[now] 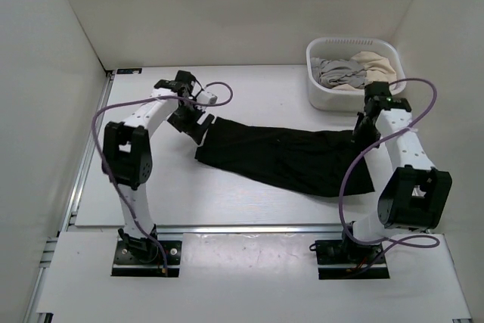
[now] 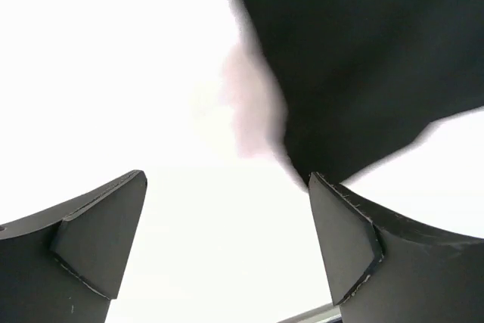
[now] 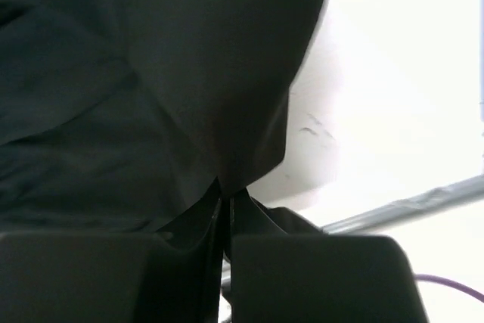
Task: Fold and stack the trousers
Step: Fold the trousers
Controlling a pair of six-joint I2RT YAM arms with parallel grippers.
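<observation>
The black trousers [image 1: 283,156] lie stretched across the white table from left to right, slanting toward the near right. My left gripper [image 1: 198,125] is open at their left end; in the left wrist view its gripper [image 2: 227,240] stands wide apart over bare table, with the trousers' edge [image 2: 363,58] just beyond the right finger [image 2: 344,240]. My right gripper [image 1: 361,135] is at the right end. In the right wrist view its gripper [image 3: 227,202] is shut on a pinch of the black fabric [image 3: 151,96].
A white basket [image 1: 321,93] with grey and beige clothes stands at the back right, just behind my right arm. White walls close in the table on the left, back and right. A metal rail [image 1: 227,228] runs along the table's near edge.
</observation>
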